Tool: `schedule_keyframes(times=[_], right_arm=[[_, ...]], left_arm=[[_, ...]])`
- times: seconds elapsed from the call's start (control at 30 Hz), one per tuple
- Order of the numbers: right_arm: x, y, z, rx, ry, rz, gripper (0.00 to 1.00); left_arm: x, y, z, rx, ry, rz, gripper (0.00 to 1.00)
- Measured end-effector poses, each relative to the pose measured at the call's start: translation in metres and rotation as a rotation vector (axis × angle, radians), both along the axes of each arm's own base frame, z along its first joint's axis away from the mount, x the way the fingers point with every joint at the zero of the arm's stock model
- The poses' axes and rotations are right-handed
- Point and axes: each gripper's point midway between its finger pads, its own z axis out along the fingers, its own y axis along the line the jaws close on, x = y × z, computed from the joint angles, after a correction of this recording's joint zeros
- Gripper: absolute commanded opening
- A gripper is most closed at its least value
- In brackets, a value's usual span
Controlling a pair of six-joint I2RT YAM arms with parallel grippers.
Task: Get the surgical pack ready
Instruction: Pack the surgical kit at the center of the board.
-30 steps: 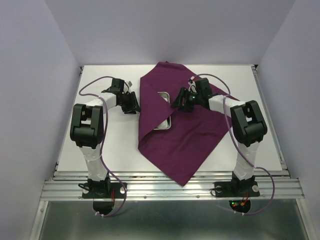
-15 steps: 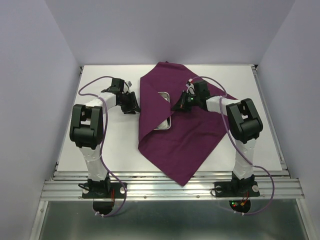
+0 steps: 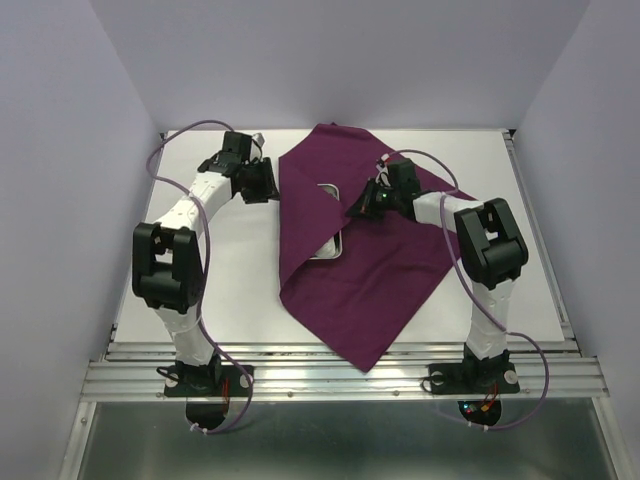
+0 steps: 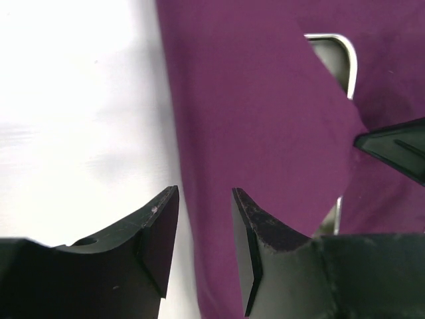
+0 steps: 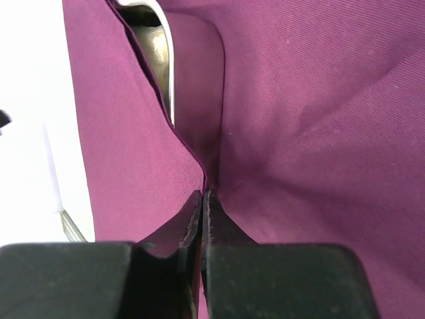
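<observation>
The plum-purple cloth (image 3: 370, 280) lies as a diamond on the white table, its left part folded over the steel tray (image 3: 331, 246). The tray's rim and part of its inside show, in the left wrist view (image 4: 340, 54) and the right wrist view (image 5: 159, 46). My right gripper (image 3: 358, 208) is low at the fold's edge beside the tray, shut (image 5: 203, 193) on the cloth (image 5: 319, 100). My left gripper (image 3: 268, 183) hovers open (image 4: 204, 193) over the cloth's left border (image 4: 252, 119), nothing between its fingers. Scissors, forceps, gauze and packets are out of view.
Bare white table (image 3: 220, 270) lies left of the cloth and at the far right. A metal rail (image 3: 340, 372) runs along the near edge by the arm bases. Lilac walls close in the left, back and right sides.
My right gripper has dropped to the fold's edge and shut on the cloth. My left arm has swung toward the back, its gripper still open at the cloth's left border.
</observation>
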Motion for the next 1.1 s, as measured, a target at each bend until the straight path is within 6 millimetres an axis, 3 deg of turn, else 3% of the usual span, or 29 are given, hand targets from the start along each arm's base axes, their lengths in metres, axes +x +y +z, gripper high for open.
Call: schedule_keyframes(times=[0.1, 0.3, 0.53, 0.8, 1.1], right_arm=[[-0.001, -0.003, -0.003, -0.012, -0.001, -0.014, 0.01], [-0.003, -0.007, -0.011, -0.034, 0.005, -0.032, 0.01], [-0.003, -0.008, -0.015, -0.047, 0.002, -0.041, 0.01], [-0.005, -0.011, -0.021, -0.062, 0.000, -0.050, 0.01], [-0.004, -0.011, -0.021, -0.064, -0.007, -0.048, 0.01]], left_arm=[[0.001, -0.017, 0.015, -0.001, -0.030, -0.038, 0.48], [-0.015, -0.073, 0.029, -0.020, -0.053, -0.168, 0.48], [-0.027, -0.127, 0.016, -0.021, -0.032, -0.285, 0.47], [-0.035, -0.149, -0.024, 0.000, 0.055, -0.321, 0.44], [-0.030, -0.170, -0.027, -0.003, 0.052, -0.337, 0.44]])
